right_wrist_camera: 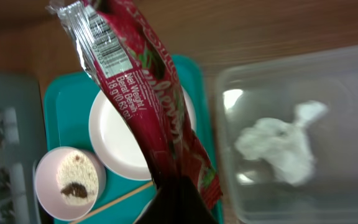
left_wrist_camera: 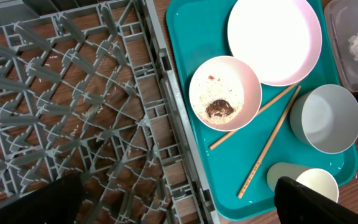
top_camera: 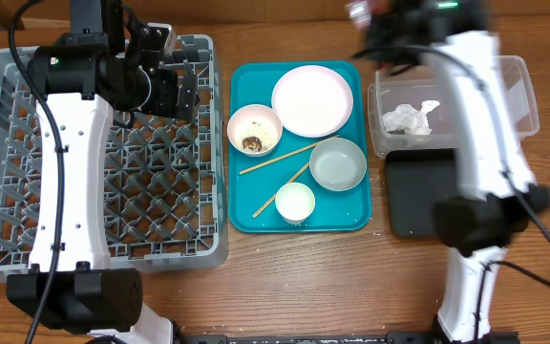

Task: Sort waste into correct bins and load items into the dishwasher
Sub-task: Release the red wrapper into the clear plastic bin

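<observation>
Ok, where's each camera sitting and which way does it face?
Overhead: fixed above, straight down on dish rack, teal tray, clear tub; left arm, right arm show.
Left wrist: over rack edge, facing down; left gripper open at bottom corners.
Right wrist: above tray and tub, facing down; right gripper holds snack wrapper.
All share pink bowl.

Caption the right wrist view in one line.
Right gripper holds the snack wrapper aloft near the clear tub containing a tissue wad.

Left pincer (left_wrist_camera: 179, 200) gapes wide; right pincer (right_wrist_camera: 178, 196) is clamped tight.
</observation>
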Controlling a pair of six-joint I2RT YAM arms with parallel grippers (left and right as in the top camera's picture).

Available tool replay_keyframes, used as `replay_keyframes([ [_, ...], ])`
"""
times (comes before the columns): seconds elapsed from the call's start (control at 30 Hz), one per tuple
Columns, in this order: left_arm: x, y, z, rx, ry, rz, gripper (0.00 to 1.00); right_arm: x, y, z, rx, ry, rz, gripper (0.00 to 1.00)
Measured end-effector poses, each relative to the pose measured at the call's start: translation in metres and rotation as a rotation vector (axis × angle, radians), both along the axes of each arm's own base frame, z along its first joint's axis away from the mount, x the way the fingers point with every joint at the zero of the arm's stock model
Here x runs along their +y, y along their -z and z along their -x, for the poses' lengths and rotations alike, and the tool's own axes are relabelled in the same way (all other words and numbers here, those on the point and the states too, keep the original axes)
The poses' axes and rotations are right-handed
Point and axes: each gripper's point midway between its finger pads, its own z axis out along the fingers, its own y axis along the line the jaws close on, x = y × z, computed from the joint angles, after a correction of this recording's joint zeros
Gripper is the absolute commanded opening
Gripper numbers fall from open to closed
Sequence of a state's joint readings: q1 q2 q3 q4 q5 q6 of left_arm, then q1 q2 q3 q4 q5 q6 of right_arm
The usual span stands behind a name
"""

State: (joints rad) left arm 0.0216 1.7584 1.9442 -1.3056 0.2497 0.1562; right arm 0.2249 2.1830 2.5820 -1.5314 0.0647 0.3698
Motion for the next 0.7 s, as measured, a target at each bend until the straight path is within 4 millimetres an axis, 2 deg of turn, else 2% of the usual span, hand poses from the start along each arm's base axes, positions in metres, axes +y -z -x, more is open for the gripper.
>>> replay_keyframes([
  [0.07,0.000,0.000,0.000,0.000,0.000,0.000,1.00,-0.036,-0.012,0.009,0.009,0.118,-0.013,0.04],
  [0.13,0.000,0.000,0.000,0.000,0.000,0.000,1.00,-0.068,-0.003,0.013,0.051,0.227,-0.017,0.04],
  [0.23,0.000,0.000,0.000,0.000,0.000,0.000,1.00,-0.093,0.037,0.016,0.167,0.324,-0.011,0.04],
  [0.33,0.000,0.000,0.000,0.000,0.000,0.000,1.00,-0.104,0.097,0.023,0.330,0.375,0.007,0.04],
  [0.37,0.000,0.000,0.000,0.000,0.000,0.000,1.00,-0.104,0.108,0.025,0.360,0.381,0.010,0.04],
  [0.4,0.000,0.000,0.000,0.000,0.000,0.000,1.00,-0.104,0.121,0.028,0.392,0.386,0.014,0.08],
  [0.43,0.000,0.000,0.000,0.000,0.000,0.000,1.00,-0.105,0.130,0.030,0.416,0.390,0.018,0.17],
  [0.47,0.000,0.000,0.000,0.000,0.000,0.000,1.00,-0.104,0.137,0.033,0.437,0.393,0.021,0.40],
  [0.5,0.000,0.000,0.000,0.000,0.000,0.000,1.00,-0.104,0.140,0.034,0.448,0.389,0.023,0.53],
  [0.53,0.000,0.000,0.000,0.000,0.000,0.000,1.00,-0.104,0.140,0.035,0.450,0.382,0.023,0.61],
  [0.6,0.000,0.000,0.000,0.000,0.000,0.000,1.00,-0.102,0.137,0.034,0.448,0.358,0.021,0.69],
  [0.7,0.000,0.000,0.000,0.000,0.000,0.000,1.00,-0.099,0.128,0.035,0.444,0.316,0.007,0.72],
])
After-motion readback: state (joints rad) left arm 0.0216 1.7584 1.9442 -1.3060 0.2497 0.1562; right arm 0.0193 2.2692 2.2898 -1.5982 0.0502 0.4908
